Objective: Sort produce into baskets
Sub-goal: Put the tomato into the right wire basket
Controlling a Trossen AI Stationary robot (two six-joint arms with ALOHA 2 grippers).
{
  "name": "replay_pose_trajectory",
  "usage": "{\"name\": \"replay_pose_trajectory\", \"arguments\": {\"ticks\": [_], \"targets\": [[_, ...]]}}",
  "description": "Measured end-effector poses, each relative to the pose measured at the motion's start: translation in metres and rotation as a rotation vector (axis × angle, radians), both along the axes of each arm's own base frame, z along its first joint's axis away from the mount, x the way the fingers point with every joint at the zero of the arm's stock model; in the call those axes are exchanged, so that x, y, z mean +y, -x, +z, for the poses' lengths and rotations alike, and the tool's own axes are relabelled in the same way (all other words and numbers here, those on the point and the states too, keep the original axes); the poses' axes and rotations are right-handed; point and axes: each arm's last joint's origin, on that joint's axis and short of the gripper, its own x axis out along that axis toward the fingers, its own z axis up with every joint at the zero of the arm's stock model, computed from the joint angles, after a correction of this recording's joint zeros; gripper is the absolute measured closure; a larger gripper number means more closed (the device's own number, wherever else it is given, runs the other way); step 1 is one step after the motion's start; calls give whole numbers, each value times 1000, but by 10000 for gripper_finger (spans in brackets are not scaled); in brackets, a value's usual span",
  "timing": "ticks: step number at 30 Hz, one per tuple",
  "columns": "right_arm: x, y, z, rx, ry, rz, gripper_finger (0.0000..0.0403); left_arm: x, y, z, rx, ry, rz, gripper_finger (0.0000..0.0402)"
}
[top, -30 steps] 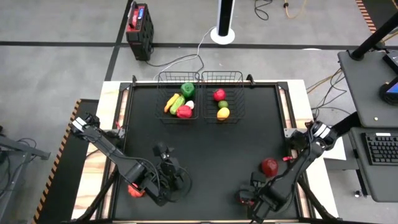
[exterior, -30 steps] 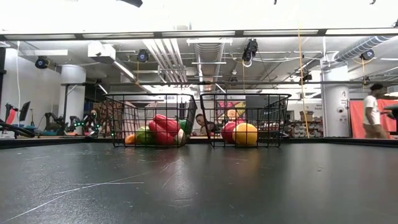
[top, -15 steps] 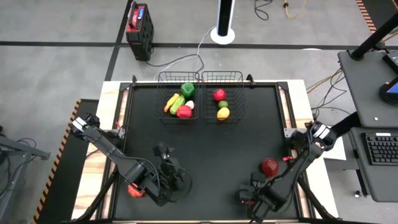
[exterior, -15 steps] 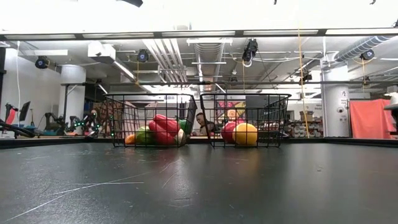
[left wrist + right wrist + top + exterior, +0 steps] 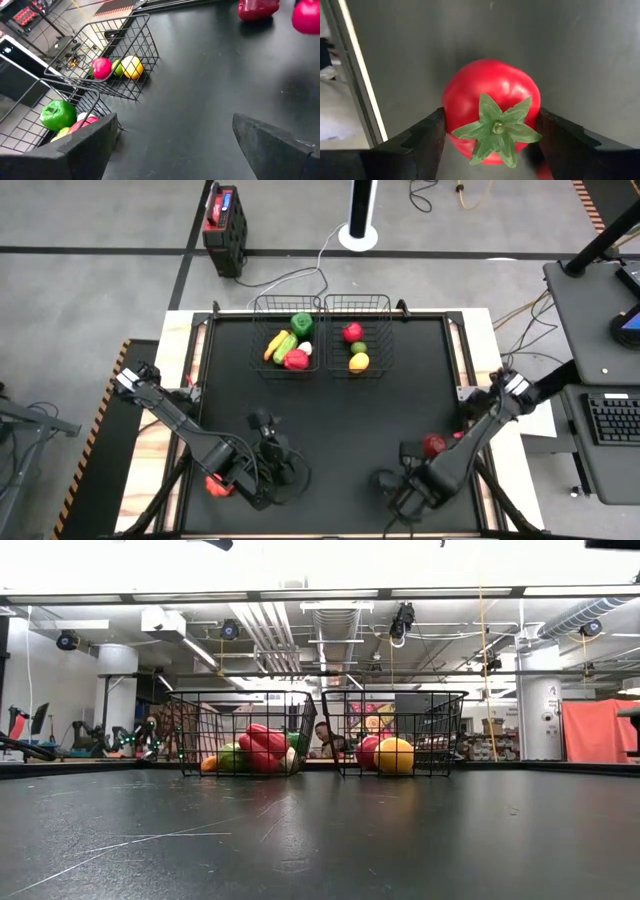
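Right gripper (image 5: 490, 132) is clamped on a red tomato (image 5: 491, 107) (green calyx facing the wrist) at the bench's (image 5: 330, 410) near edge. Left gripper (image 5: 172, 137) waits with fingers apart. Recommend a straight lift before crossing to the baskets (image 5: 325, 335).

A smooth, glossy red plastic tomato (image 5: 490, 107) with a matt, translucent green plastic leaf cap (image 5: 496, 129) is seen pressed between matt black fingers (image 5: 417, 142) with a slightly grainy finish. The dark table top (image 5: 330, 420) is shown as matt, with a faint sheen and fine scratches in the low view. Two rectangular baskets of thin black wire mesh (image 5: 112, 55) are seen, the metal wire smooth and slightly shiny. Glossy plastic is shown by the round green piece (image 5: 58, 114), the yellow lemon (image 5: 132, 67) and the red apple-like piece (image 5: 101, 68) inside them. A pale, unfinished-looking wooden border (image 5: 172, 330) is seen around the table.
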Motion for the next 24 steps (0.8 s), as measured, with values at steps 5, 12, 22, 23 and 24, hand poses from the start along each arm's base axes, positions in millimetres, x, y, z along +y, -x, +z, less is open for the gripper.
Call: {"name": "replay_pose_trajectory", "arguments": {"ticks": [5, 12, 22, 23, 24], "targets": [[-25, -23, 39, -19, 11, 56, 132, 1, 1, -1, 23, -23, -9, 27], [-78, -52, 102, -115, -2, 66, 132, 4, 6, -3, 79, -60, -10, 27], [-178, -72, 156, -235, 64, -4, 130, 6, 9, -4, 116, -84, -10, 27], [-190, -73, 158, -238, 75, -13, 131, 6, 9, -4, 120, -87, -9, 27], [-202, -74, 159, -240, 86, -24, 131, 6, 9, -4, 120, -86, -8, 27]]}}
